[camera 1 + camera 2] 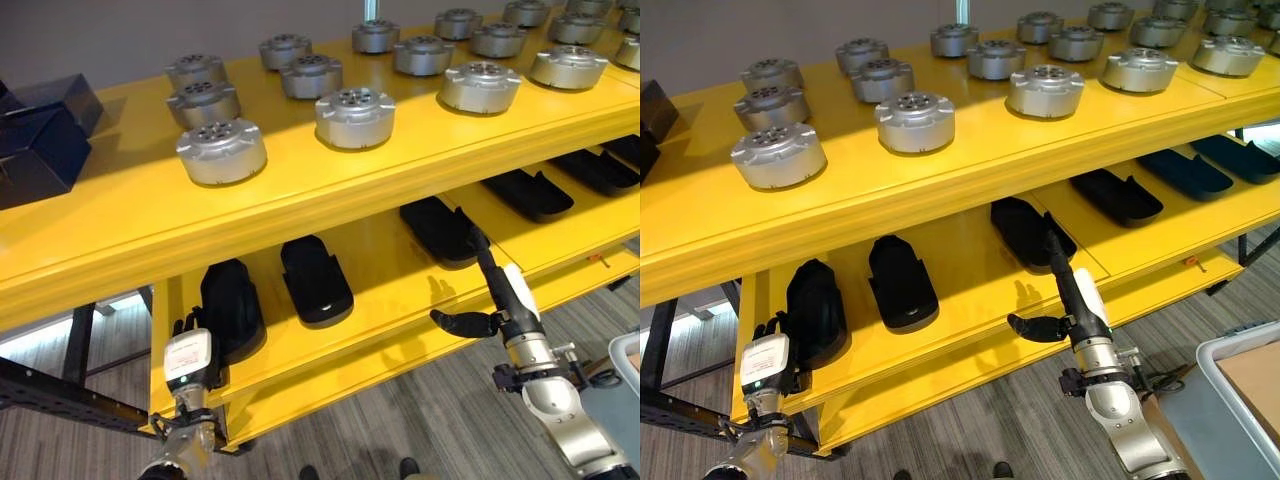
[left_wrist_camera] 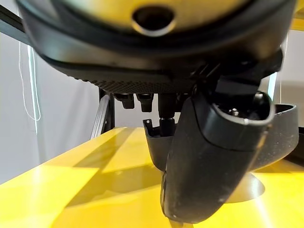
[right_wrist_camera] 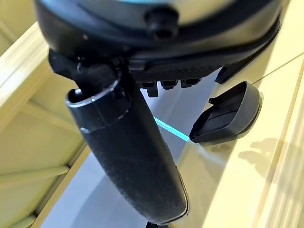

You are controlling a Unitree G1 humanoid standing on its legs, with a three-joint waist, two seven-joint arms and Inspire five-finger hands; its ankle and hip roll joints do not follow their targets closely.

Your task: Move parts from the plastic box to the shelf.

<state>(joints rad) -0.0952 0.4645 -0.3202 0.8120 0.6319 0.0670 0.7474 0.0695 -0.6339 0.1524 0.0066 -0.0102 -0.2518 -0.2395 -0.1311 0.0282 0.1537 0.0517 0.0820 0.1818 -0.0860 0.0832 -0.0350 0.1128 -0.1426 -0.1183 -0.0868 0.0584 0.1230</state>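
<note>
Big yellow shelf first: silver round parts sit in rows on top, black moulded parts on the lower level. The grey plastic box sits at the robot's lower right. Left hand rests against the leftmost black part on the lower shelf; can't tell whether its fingers are around it. Right hand reaches with straight, relaxed fingers toward another black part, thumb out, holding nothing. These shells look like stiff, light, smooth plastic, probably a bit slippery, so I'd grab across the narrow sides near the middle.
</note>
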